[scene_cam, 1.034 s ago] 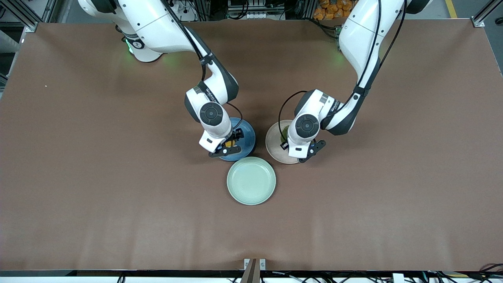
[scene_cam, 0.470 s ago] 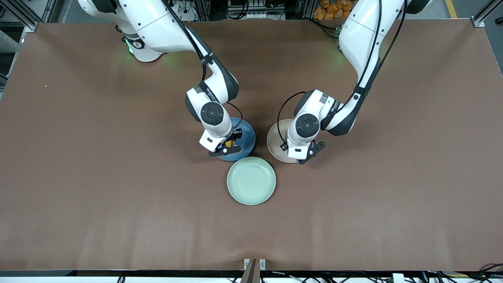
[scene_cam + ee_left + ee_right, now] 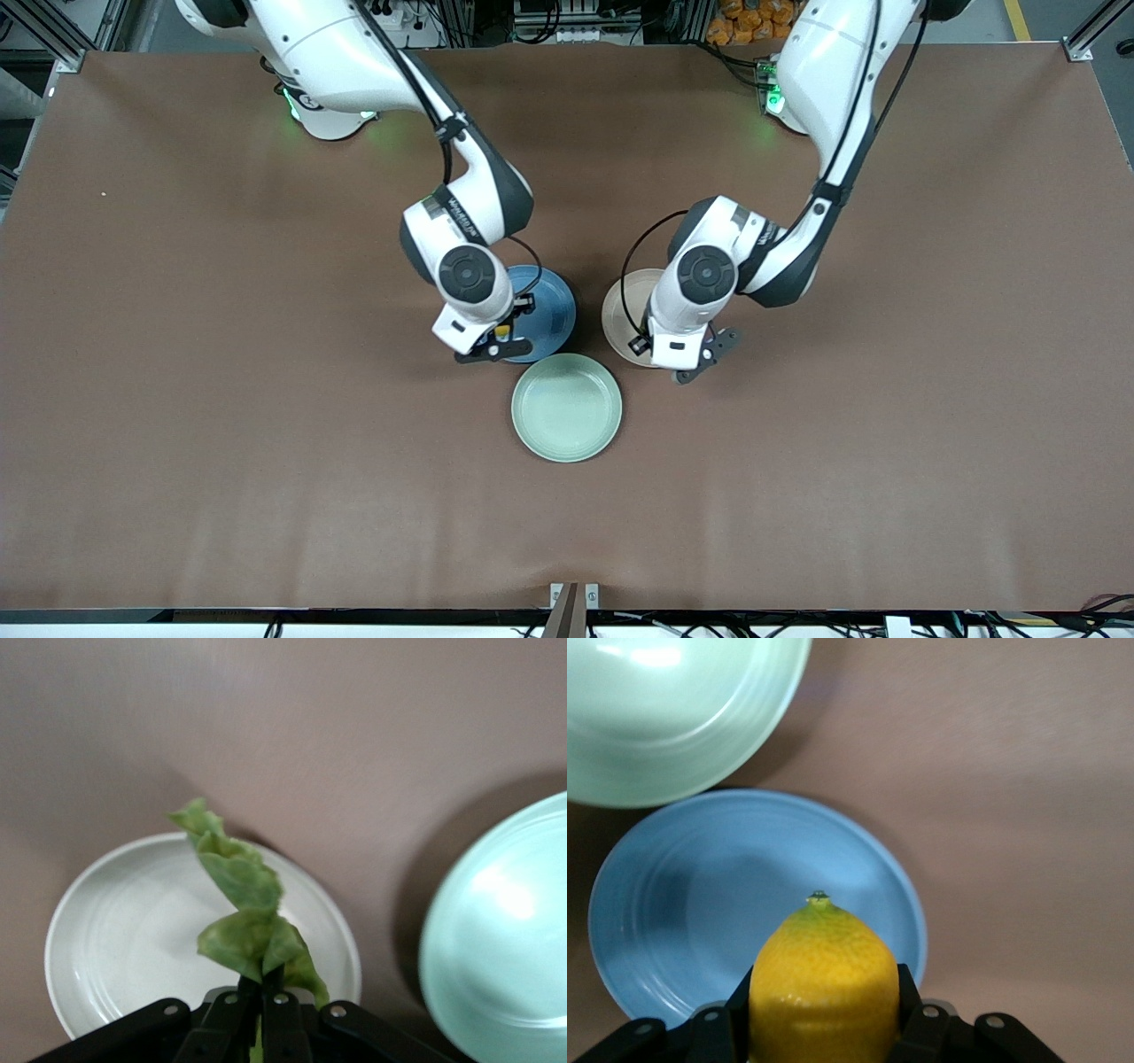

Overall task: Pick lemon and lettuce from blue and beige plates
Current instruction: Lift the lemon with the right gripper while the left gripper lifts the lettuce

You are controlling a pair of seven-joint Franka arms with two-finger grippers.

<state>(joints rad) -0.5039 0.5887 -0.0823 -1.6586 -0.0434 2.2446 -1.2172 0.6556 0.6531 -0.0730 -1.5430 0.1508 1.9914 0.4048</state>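
Observation:
My right gripper (image 3: pixel 496 341) is shut on the yellow lemon (image 3: pixel 824 988) and holds it up over the blue plate (image 3: pixel 549 310); a bit of the lemon (image 3: pixel 502 331) shows in the front view. The blue plate (image 3: pixel 700 904) is bare below it. My left gripper (image 3: pixel 678 359) is shut on the green lettuce (image 3: pixel 244 912) leaf and holds it above the beige plate (image 3: pixel 620 310). The beige plate (image 3: pixel 124 930) is bare below the leaf. The lettuce is hidden by the arm in the front view.
A pale mint-green plate (image 3: pixel 567 408) lies nearer to the front camera than the two plates, between them. It also shows in the left wrist view (image 3: pixel 505 930) and the right wrist view (image 3: pixel 664 718). The brown table (image 3: pixel 221 399) spreads wide on all sides.
Both grippers have risen from their plates with the lemon and the lettuce in them. The lettuce that showed on the beige plate one second ago is now off it.

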